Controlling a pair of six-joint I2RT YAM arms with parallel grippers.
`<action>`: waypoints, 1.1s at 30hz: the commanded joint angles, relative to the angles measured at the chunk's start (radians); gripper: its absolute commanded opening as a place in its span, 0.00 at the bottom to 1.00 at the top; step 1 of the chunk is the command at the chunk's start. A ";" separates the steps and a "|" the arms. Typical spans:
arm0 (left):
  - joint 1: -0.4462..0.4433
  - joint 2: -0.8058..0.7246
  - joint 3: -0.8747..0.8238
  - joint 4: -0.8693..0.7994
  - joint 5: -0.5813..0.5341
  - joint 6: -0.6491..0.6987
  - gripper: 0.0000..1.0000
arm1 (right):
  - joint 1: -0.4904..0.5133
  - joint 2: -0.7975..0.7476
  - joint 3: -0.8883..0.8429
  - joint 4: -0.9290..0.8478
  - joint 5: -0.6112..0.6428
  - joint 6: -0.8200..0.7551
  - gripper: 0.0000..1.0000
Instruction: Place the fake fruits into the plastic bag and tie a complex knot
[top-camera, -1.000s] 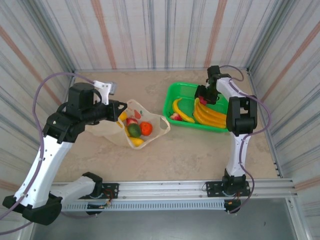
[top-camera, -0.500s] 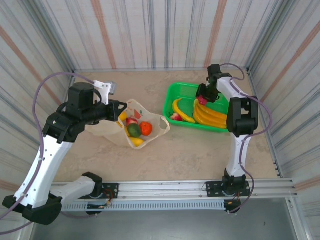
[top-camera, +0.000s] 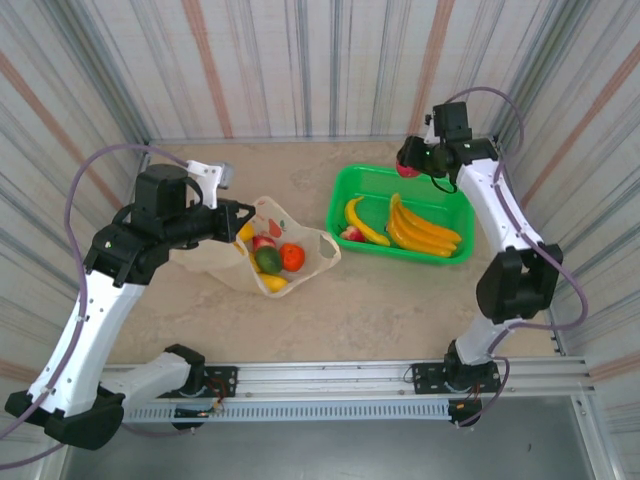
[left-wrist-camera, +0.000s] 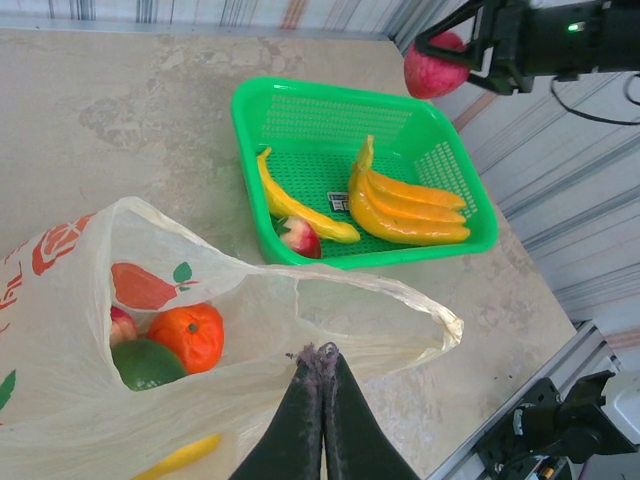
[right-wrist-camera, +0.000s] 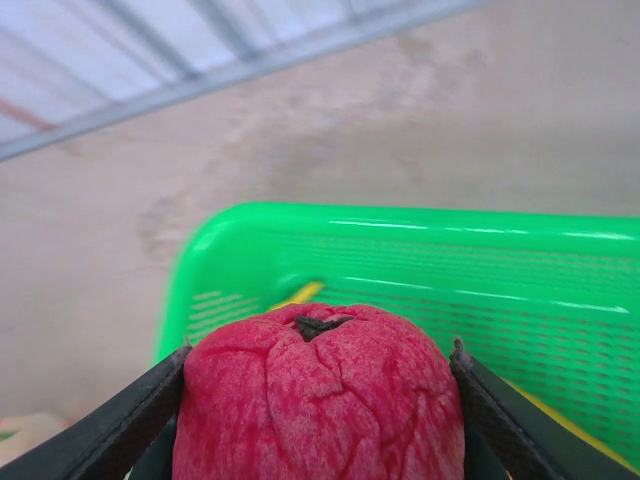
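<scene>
Cream plastic bag (top-camera: 215, 265), one, lay at nine o'clock of one green basket (top-camera: 372, 188), five fruits (top-camera: 291, 257) inside, its rim pinched by the clenched left claw (left-wrist-camera: 322, 355). The right claw (top-camera: 414, 158) grasped one red fruit (right-wrist-camera: 318, 400) over the basket's twelve o'clock edge.

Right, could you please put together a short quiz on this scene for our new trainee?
1. True or false: the right gripper is shut on a red fruit.
2. What does the left gripper pinch? A: the basket rim; B: the plastic bag; C: a banana.
3. What lies in the green basket?
Key: 1 true. 2 B. 3 a banana bunch, a single banana and a small red fruit.
</scene>
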 joint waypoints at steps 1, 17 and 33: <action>0.012 0.003 0.033 0.000 0.023 -0.014 0.00 | 0.127 -0.132 -0.029 0.090 -0.097 -0.037 0.60; 0.016 -0.026 0.038 -0.012 0.008 -0.017 0.00 | 0.692 -0.184 -0.228 0.339 -0.140 -0.060 0.57; 0.016 -0.063 0.037 -0.041 -0.030 0.003 0.00 | 0.726 0.279 -0.051 0.533 -0.122 0.139 0.60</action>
